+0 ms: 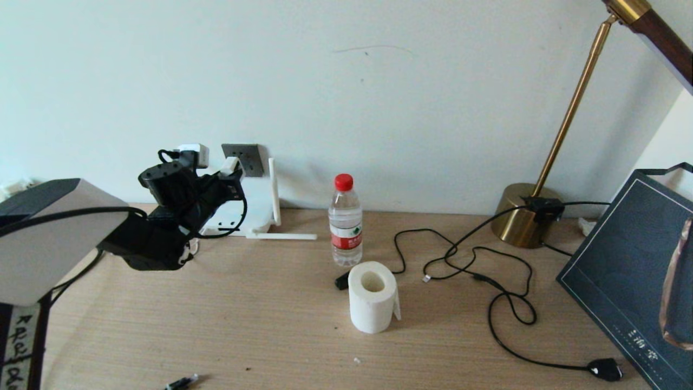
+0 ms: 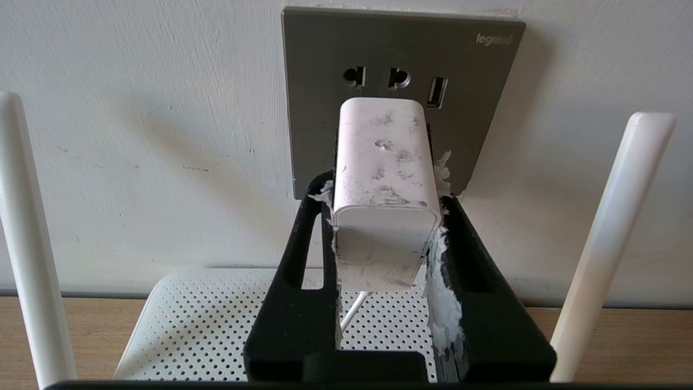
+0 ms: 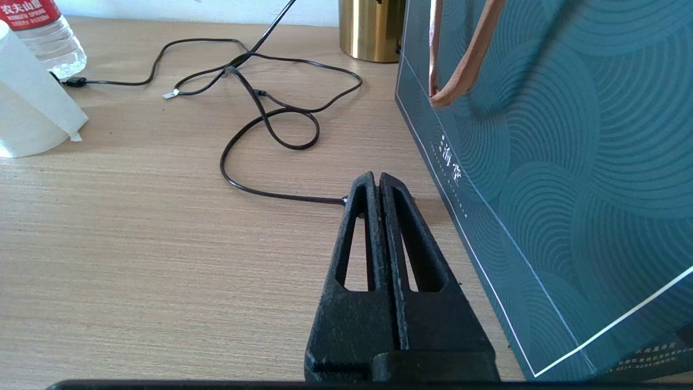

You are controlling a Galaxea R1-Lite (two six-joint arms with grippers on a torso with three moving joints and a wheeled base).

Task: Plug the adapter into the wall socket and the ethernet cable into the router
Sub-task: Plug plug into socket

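Small white cube-shaped adapter (image 2: 384, 189): clamped between left gripper (image 2: 385, 216) fingers, long axis level, front end pointing at and meeting dark grey square wall socket (image 2: 476, 108), far left above flat white perforated router (image 2: 189, 325). Right gripper (image 3: 379, 187): pressed closed, empty, near right over the wooden table (image 3: 135, 244).

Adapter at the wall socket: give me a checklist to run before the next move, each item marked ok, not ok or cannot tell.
1. Left gripper shut on the adapter from both sides: ok.
2. Adapter's front end at the wall socket, below the two round holes: ok.
3. Pins fully seated in the plate: cannot tell, the adapter's body hides them.
4. Adapter's white cord hanging free over the router: ok.
5. Ethernet cable plugged into the router: cannot tell, no such cable is in view.
6. Right gripper shut, empty, low over the table beside the teal bag: ok.
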